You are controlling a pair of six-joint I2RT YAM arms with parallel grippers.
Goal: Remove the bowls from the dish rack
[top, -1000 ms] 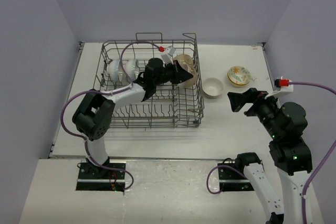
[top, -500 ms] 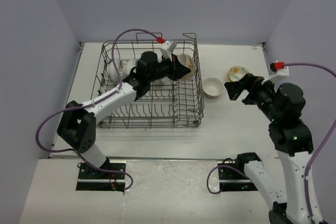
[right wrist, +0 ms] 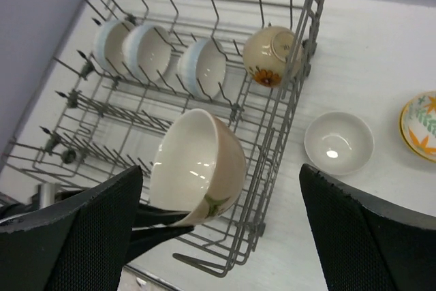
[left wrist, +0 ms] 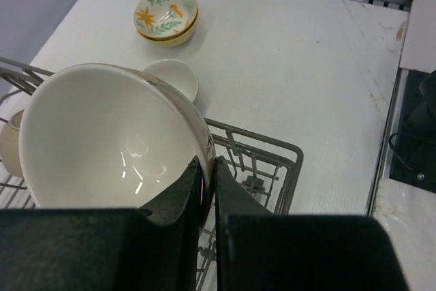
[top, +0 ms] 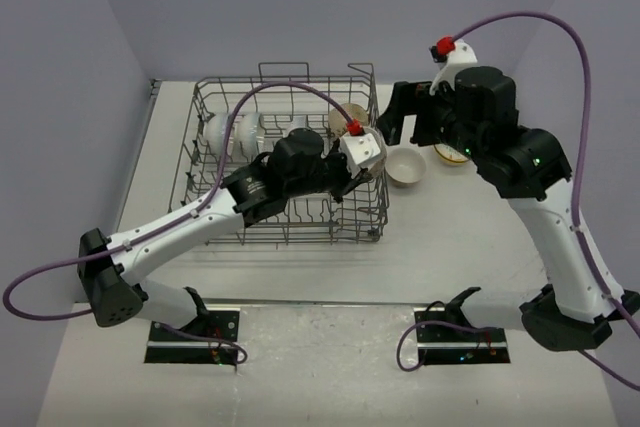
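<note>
Cream inside and tan outside with a small flower sprig, one bowl (right wrist: 197, 165) hangs over the near right part of the dish rack (top: 300, 238), apparently raised above the tines. The left hand (left wrist: 208, 168) pinches its rim, jaws nearly closed on the thin wall. That edge grip leaves the bowl tipped on its side, probably so it can pass over the rack's right wall. The left arm reaches out long from the near left, its wrist aimed toward the desk (top: 470, 237) on the right. A plain white bowl (top: 406, 167) and a stack of yellow floral bowls (left wrist: 167, 15) already sit there near the rack, so that is likely the drop spot. The right hand (top: 408, 119) hovers high at the far right, spread wide and empty, tipped mostly sideways. Three white bowls (right wrist: 153, 52) and a tan floral bowl (right wrist: 272, 56) stand on edge between tines in the far row, not yet unloaded.
</note>
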